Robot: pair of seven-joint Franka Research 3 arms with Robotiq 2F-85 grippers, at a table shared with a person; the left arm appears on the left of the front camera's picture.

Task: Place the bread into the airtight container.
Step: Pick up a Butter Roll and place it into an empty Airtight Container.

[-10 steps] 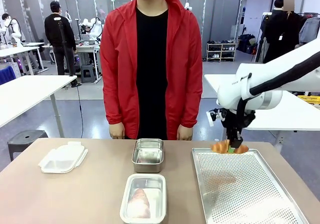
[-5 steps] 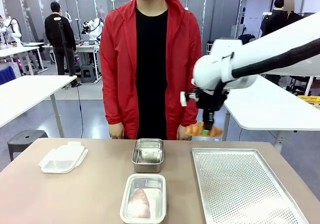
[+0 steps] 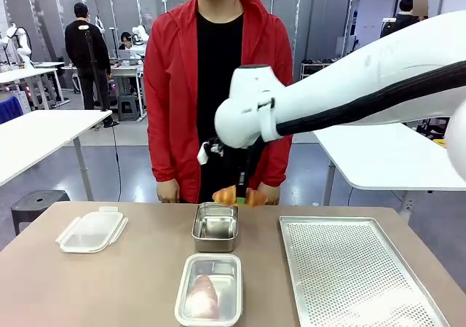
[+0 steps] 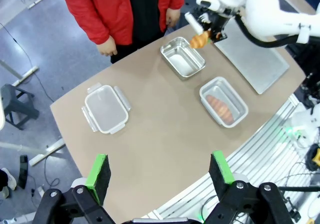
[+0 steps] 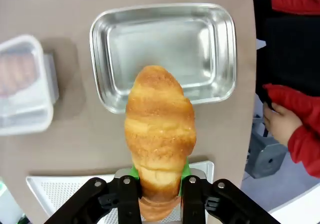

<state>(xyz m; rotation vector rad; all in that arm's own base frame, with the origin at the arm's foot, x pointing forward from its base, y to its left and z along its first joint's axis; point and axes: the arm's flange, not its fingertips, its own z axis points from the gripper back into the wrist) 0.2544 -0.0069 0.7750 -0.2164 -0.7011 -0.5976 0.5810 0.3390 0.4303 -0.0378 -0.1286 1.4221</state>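
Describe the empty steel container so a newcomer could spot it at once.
Start at the brown table, middle of its far edge, in front of the person in the red jacket. The steel container sits left of the perforated tray. Unlike the container nearer the robot, it's bare metal and empty.

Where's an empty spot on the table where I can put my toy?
Bare table lies between the clear plastic lid and the steel container; the perforated tray is empty too. Crowded mid-table: that container, the box with bread, and the right gripper holding a croissant above.
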